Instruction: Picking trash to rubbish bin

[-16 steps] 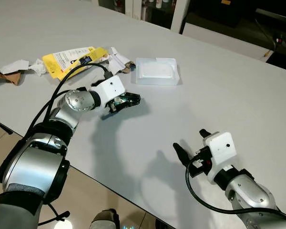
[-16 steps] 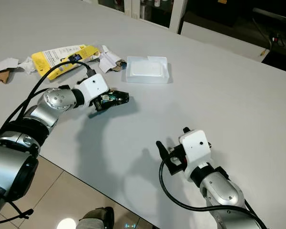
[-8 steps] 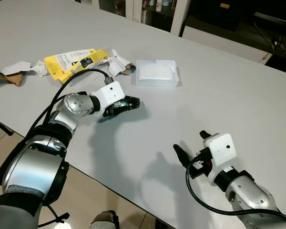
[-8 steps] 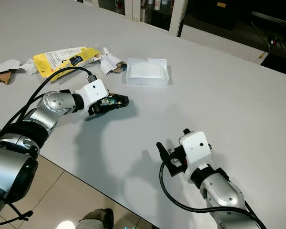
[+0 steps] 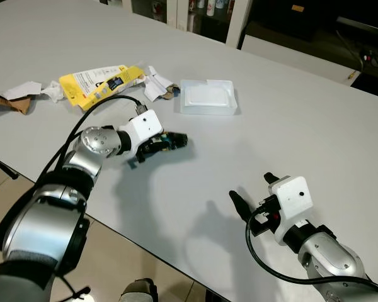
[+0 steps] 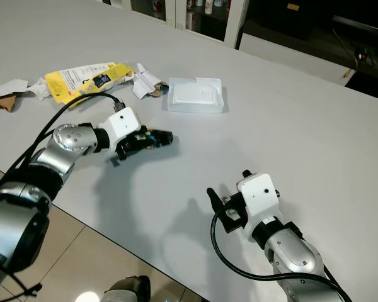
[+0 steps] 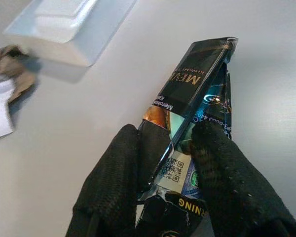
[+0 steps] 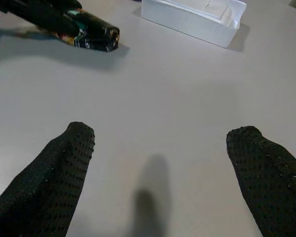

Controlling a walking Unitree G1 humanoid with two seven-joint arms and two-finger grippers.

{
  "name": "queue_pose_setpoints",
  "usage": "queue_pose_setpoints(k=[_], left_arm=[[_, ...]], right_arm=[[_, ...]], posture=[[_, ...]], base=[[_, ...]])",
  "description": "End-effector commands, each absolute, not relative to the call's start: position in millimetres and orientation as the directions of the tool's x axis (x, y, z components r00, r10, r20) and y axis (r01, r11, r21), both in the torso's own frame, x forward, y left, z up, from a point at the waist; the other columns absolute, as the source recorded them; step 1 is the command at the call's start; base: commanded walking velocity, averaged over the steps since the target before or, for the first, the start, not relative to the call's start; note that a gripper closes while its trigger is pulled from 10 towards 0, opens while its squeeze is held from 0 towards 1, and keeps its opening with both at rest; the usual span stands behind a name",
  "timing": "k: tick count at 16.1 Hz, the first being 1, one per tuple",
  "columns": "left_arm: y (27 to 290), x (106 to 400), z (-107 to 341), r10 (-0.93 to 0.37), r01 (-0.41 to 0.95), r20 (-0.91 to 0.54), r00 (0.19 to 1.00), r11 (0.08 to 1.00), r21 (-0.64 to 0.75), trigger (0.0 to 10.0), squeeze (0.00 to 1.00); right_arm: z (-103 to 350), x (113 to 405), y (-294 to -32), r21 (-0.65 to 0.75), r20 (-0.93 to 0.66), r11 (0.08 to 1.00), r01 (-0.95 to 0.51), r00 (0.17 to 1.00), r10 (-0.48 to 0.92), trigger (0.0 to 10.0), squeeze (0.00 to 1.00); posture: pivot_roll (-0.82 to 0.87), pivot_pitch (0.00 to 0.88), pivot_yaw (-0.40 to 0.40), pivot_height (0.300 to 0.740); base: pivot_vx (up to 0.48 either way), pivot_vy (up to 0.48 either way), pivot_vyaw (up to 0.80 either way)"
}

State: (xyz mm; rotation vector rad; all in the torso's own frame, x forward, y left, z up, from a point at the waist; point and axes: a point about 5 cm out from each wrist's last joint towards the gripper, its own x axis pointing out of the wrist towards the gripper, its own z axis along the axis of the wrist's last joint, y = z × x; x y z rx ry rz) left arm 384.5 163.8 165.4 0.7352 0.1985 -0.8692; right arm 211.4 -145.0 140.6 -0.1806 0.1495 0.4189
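My left gripper (image 5: 167, 142) is shut on a dark foil wrapper (image 7: 193, 106) with gold and teal print, held just above the white table (image 5: 290, 126). In the left wrist view both black fingers (image 7: 118, 173) pinch its lower end. The wrapper (image 6: 157, 136) pokes out past the fingertips. My right gripper (image 5: 252, 196) hovers open over the table's near right part, nothing between its fingers (image 8: 64, 168). More trash lies at the far left: a yellow packet (image 5: 97, 80), crumpled white paper (image 5: 154, 80) and a brown scrap (image 5: 6, 100).
A clear plastic tray (image 5: 206, 95) rests right side up on the table beyond the left gripper. The table's near edge (image 5: 132, 242) runs diagonally, with tiled floor below. Dark furniture stands past the far edge.
My left gripper has turned at the wrist and shifted slightly toward the table's near edge with the wrapper still pinched. The right arm has stayed put.
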Motion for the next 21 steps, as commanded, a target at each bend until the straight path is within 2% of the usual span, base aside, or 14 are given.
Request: queue_pose_setpoints(k=[1, 6, 8, 9, 11, 13, 18, 21], left_arm=[[165, 375, 143, -0.624, 0.812, -0.523, 0.58, 0.389, 0.435, 0.0, 0.0], [176, 352, 124, -0.699, 0.885, -0.544, 0.464, 0.338, 0.321, 0.0, 0.0], [171, 344, 128, -0.743, 0.911, -0.532, 0.407, 0.289, 0.294, 0.0, 0.0], [166, 343, 133, -0.764, 0.909, -0.499, 0.409, 0.294, 0.294, 0.0, 0.0], [152, 351, 150, -0.793, 0.855, -0.345, 0.501, 0.395, 0.335, 0.0, 0.0], [147, 350, 153, -0.791, 0.823, -0.271, 0.548, 0.452, 0.345, 0.0, 0.0], [141, 358, 175, -0.787, 0.781, -0.188, 0.587, 0.49, 0.386, 0.0, 0.0], [140, 369, 199, -0.721, 0.658, -0.014, 0.693, 0.624, 0.421, 0.0, 0.0]], right_arm=[[141, 211, -148, -0.145, -0.186, 0.899, -0.413, 0.904, 0.385, 10.0, 0.0], [140, 215, -147, -0.149, -0.189, 0.891, -0.428, 0.897, 0.399, 10.0, 0.0], [140, 216, -148, -0.151, -0.19, 0.889, -0.432, 0.895, 0.403, 10.0, 0.0], [139, 217, -148, -0.152, -0.19, 0.889, -0.432, 0.895, 0.403, 10.0, 0.0], [140, 219, -148, -0.155, -0.187, 0.888, -0.433, 0.895, 0.404, 10.0, 0.0], [140, 220, -148, -0.158, -0.185, 0.888, -0.432, 0.896, 0.404, 10.0, 0.0], [139, 220, -150, -0.164, -0.186, 0.89, -0.425, 0.9, 0.395, 10.0, 0.0], [138, 220, -150, -0.164, -0.185, 0.893, -0.42, 0.902, 0.39, 10.0, 0.0]], posture=[[0.11, 0.165, -0.046, 0.74], [0.15, 0.168, -0.055, 0.74], [0.15, 0.167, -0.058, 0.74], [0.15, 0.167, -0.058, 0.74], [0.16, 0.162, -0.06, 0.74], [0.16, 0.162, -0.06, 0.74], [0.16, 0.162, -0.06, 0.74], [0.15, 0.15, -0.054, 0.74]], base=[[0.0, 0.0, 0.0], [0.0, 0.0, 0.0], [0.0, 0.0, 0.0], [0.0, 0.0, 0.0], [0.0, 0.0, 0.0], [0.0, 0.0, 0.0], [0.0, 0.0, 0.0], [0.0, 0.0, 0.0]])
